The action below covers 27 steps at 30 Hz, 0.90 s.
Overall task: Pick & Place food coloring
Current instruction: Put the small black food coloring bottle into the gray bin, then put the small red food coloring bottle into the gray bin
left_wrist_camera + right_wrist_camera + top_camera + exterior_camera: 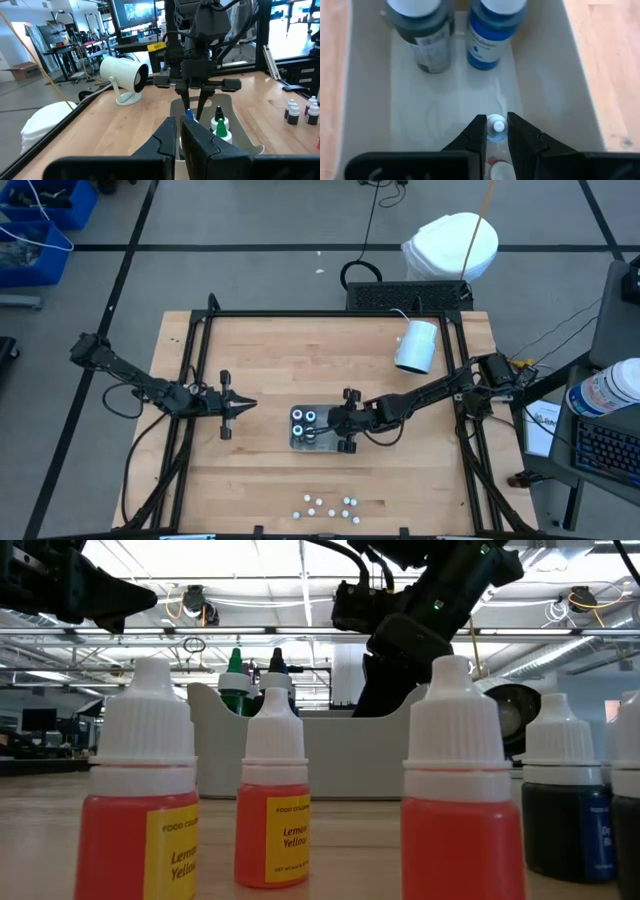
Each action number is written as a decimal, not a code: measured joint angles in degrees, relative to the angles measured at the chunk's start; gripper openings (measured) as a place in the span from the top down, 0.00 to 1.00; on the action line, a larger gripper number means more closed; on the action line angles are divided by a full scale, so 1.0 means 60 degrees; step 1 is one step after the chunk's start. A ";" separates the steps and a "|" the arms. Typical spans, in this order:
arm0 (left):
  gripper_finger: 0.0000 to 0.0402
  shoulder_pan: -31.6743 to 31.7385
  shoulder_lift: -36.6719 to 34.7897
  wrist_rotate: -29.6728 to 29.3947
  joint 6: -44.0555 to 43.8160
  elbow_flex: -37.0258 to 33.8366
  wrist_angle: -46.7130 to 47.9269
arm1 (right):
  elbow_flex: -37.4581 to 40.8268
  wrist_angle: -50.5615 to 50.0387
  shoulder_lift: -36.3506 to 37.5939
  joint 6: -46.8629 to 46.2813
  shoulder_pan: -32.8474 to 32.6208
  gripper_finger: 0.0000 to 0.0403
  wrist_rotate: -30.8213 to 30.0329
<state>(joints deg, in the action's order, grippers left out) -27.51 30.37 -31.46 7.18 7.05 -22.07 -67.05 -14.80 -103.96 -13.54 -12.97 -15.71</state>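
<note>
Seen from above, the right gripper is held over the tray, so a bottle of food coloring can be lowered inside; the left gripper waits clenched at left. In the right wrist view, a white bottle tip is grasped between its fingers.

The high view looks straight down on the whole pale wooden table from well above. The low view sits at tabletop level, very near a row of white-capped dropper bottles, facing the shallow white plastic tray and the room beyond. The left wrist view faces that tray from nearby; the right wrist view looks steeply down into it, very close.
</note>
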 joint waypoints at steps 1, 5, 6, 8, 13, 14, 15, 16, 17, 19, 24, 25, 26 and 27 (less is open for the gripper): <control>0.92 -0.0003 0.0000 0.0000 0.0000 0.0000 0.0001 | 0.0000 0.0048 0.0000 0.0000 0.0000 0.87 0.0049; 0.92 -0.0001 0.0000 0.0000 0.0000 0.0000 0.0001 | 0.0000 0.0051 0.0000 -0.0102 0.0007 0.83 0.0173; 0.92 -0.0001 -0.0003 0.0000 0.0000 0.0000 0.0001 | 0.0000 0.0046 0.0000 -0.0116 0.0007 0.82 0.0172; 0.92 0.0000 0.0000 0.0000 0.0000 0.0000 0.0001 | 0.0000 0.0046 0.0000 -0.0127 0.0007 0.80 0.0172; 0.92 0.0000 -0.0002 0.0000 0.0000 0.0000 0.0001 | 0.0000 0.0031 0.0000 -0.0128 0.0007 0.79 0.0227; 0.92 -0.0004 -0.0003 -0.0001 0.0000 0.0000 0.0001 | 0.0000 0.0034 0.0000 -0.0128 0.0010 0.79 0.0367; 0.92 -0.0003 -0.0001 -0.0003 0.0000 0.0000 0.0001 | 0.0000 0.0035 0.0000 -0.0131 0.0026 0.79 0.0434; 0.92 0.0000 -0.0001 0.0000 0.0000 0.0000 0.0001 | 0.0000 0.0035 0.0000 -0.0132 0.0029 0.79 0.0436; 0.92 0.0000 -0.0002 0.0000 0.0000 0.0000 0.0001 | 0.0000 0.0034 0.0000 -0.0131 0.0027 0.79 0.0414; 0.92 0.0000 -0.0002 0.0000 0.0000 0.0000 0.0001 | 0.0000 0.0036 0.0000 -0.0122 0.0034 0.80 0.0409; 0.92 -0.0002 -0.0002 0.0000 0.0000 0.0000 0.0003 | 0.0004 0.0024 0.0410 0.0172 0.0047 0.80 0.0372; 0.92 -0.0001 -0.0003 0.0000 0.0000 0.0000 0.0001 | 0.0007 0.0020 0.0587 0.0260 0.0047 0.79 0.0375; 0.92 -0.0002 -0.0001 -0.0001 0.0000 0.0000 0.0003 | 0.0007 0.0005 0.0792 0.0370 0.0047 0.78 0.0375; 0.92 0.0000 -0.0004 0.0000 0.0000 0.0000 0.0004 | 0.0007 0.0007 0.1029 0.0458 0.0047 0.78 0.0372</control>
<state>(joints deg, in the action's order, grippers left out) -27.51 30.35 -31.46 7.18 7.05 -22.05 -67.00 -14.76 -97.79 -10.79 -12.69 -13.47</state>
